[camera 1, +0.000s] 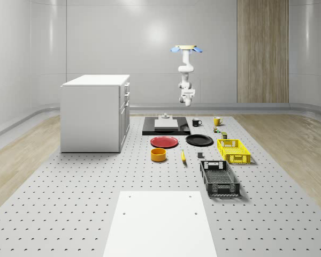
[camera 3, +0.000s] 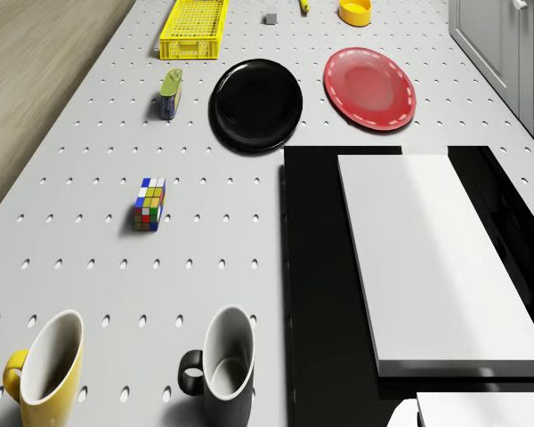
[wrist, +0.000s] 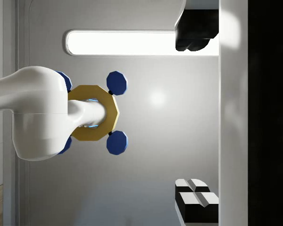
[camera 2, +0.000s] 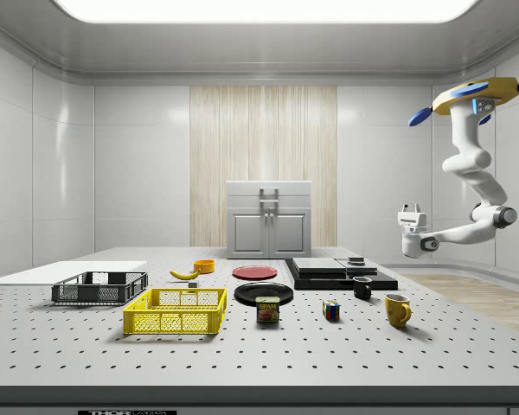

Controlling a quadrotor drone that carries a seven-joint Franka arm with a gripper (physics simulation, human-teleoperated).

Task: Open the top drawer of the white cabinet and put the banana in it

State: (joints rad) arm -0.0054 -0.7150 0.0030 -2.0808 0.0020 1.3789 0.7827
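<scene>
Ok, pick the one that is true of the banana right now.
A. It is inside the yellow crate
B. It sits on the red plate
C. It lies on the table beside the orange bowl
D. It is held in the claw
C: the banana lies on the table next to the orange bowl, while the drone hovers high beyond the black slab, its claw carrying nothing.

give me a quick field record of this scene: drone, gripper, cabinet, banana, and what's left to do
drone: hovering in the air, over the far end of the table beyond the black slab
gripper: held high off the table, holding nothing
cabinet: white, drawers shut
banana: lying on the table between the orange bowl and the yellow basket
left to do: open the top drawer, then fetch the banana
</scene>
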